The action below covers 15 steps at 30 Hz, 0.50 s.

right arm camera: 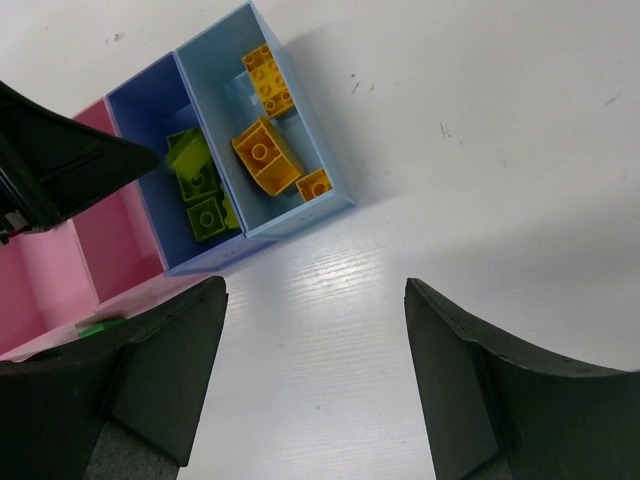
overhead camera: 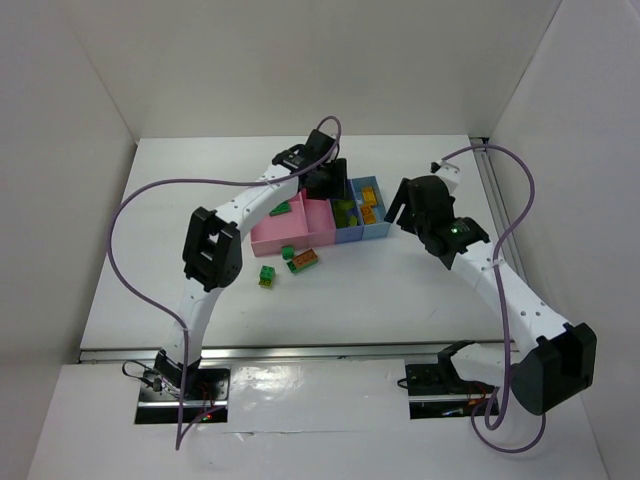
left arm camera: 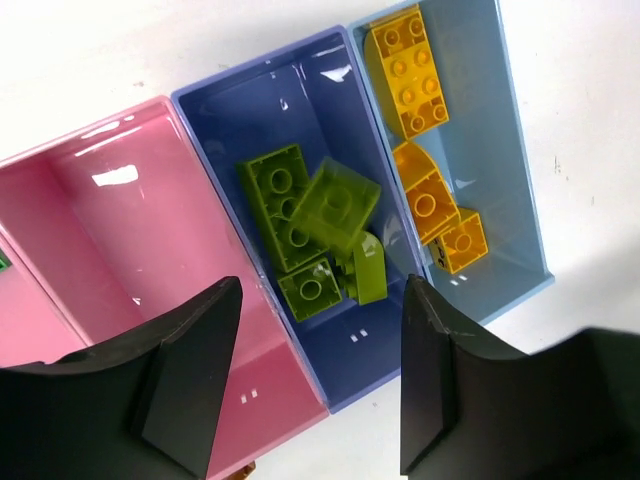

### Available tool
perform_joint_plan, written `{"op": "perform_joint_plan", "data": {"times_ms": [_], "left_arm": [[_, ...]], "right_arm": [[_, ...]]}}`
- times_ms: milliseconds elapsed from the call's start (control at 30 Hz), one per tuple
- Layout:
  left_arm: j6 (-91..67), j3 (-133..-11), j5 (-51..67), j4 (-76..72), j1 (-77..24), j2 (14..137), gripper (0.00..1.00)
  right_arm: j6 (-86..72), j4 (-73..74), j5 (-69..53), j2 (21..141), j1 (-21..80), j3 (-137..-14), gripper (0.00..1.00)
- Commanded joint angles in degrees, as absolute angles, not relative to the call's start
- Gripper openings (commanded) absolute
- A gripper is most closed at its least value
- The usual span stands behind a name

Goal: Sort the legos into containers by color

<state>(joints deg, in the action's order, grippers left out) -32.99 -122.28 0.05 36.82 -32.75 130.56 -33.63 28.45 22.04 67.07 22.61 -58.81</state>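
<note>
The joined bins stand mid-table: a wide pink bin [overhead camera: 272, 232], a narrower pink bin [left arm camera: 130, 230], a dark blue bin [left arm camera: 250, 110] and a light blue bin [left arm camera: 480, 130]. Several lime bricks [left arm camera: 300, 205] lie in the dark blue bin. Yellow and orange bricks [left arm camera: 410, 70] lie in the light blue bin. A dark green brick [overhead camera: 282, 209] lies in the wide pink bin. My left gripper [left arm camera: 320, 300] is open and empty above the near end of the dark blue bin. My right gripper [right arm camera: 315, 290] is open and empty over bare table right of the bins.
Three small groups of loose bricks lie on the table in front of the pink bins: a green and yellow one [overhead camera: 267, 276], a green one [overhead camera: 288, 254] and an orange and green one [overhead camera: 305, 260]. White walls enclose the table on three sides.
</note>
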Motion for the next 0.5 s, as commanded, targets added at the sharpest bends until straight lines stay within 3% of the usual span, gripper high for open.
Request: {"op": "perform_joint_plan", "data": {"times_ms": [0, 133, 267, 367, 467], "left_arm": [[-30.9, -125.2, 1.7, 36.2, -33.0, 127.5, 0.67], [-29.5, -122.3, 1.7, 36.2, -33.0, 121.2, 0.67], [-27.7, -115.2, -2.8, 36.7, -32.3, 112.6, 0.73], [-28.4, -105.0, -5.2, 36.7, -28.8, 104.6, 0.75], [-28.9, -93.4, -8.3, 36.7, -24.5, 98.4, 0.82]], "right_arm": [[-34.4, 28.7, 21.5, 65.9, 22.3, -58.9, 0.79], [-33.0, 26.6, 17.0, 68.1, 22.3, -58.9, 0.79], [-30.5, 23.3, 10.2, 72.6, 26.6, -58.3, 0.80], [-28.0, 21.5, 6.8, 76.5, 32.0, -57.7, 0.82], [-25.0, 19.8, 5.5, 79.6, 38.3, -57.7, 0.86]]}}
